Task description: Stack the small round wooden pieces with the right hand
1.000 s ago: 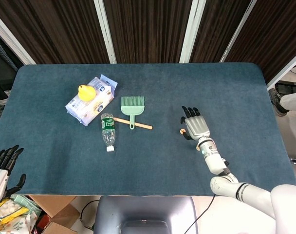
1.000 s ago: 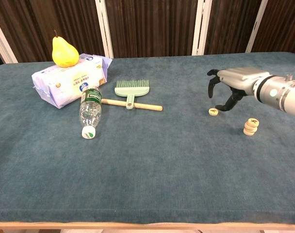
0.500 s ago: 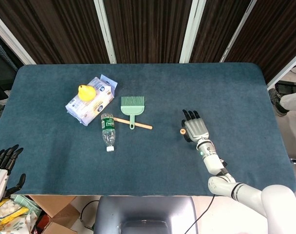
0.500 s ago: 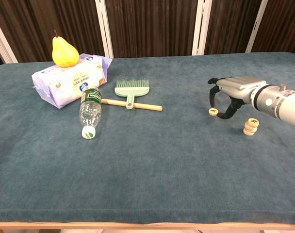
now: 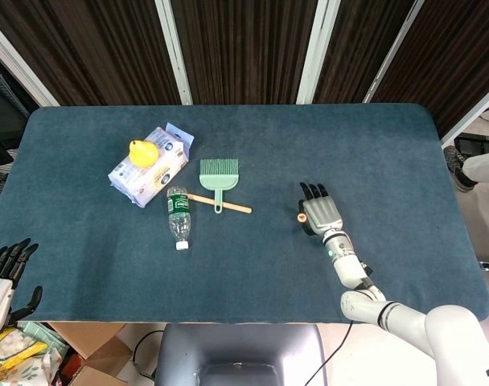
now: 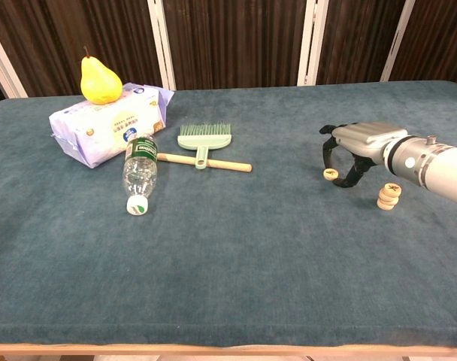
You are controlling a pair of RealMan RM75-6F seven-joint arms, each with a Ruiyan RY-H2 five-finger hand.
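Observation:
One small round wooden piece (image 6: 330, 174) lies flat on the blue cloth, also showing at the left edge of my right hand in the head view (image 5: 302, 215). A short stack of the same wooden pieces (image 6: 388, 196) stands to its right; the head view does not show the stack. My right hand (image 6: 354, 150) (image 5: 321, 212) hovers low over the single piece, fingers arched down on both sides of it, thumb tip right at the piece, nothing lifted. My left hand (image 5: 3, 277) hangs off the table's near left corner, fingers apart and holding nothing.
A green brush lying across a wooden stick (image 6: 204, 147), a lying plastic bottle (image 6: 140, 171), and a wipes pack (image 6: 108, 124) with a yellow pear (image 6: 98, 79) on it occupy the left half. The table's near edge (image 6: 228, 342) runs along the bottom.
My right hand has sunk lower and shifted slightly towards the single piece, its fingers now curling around it. The piece, the stack and my left hand have stayed put.

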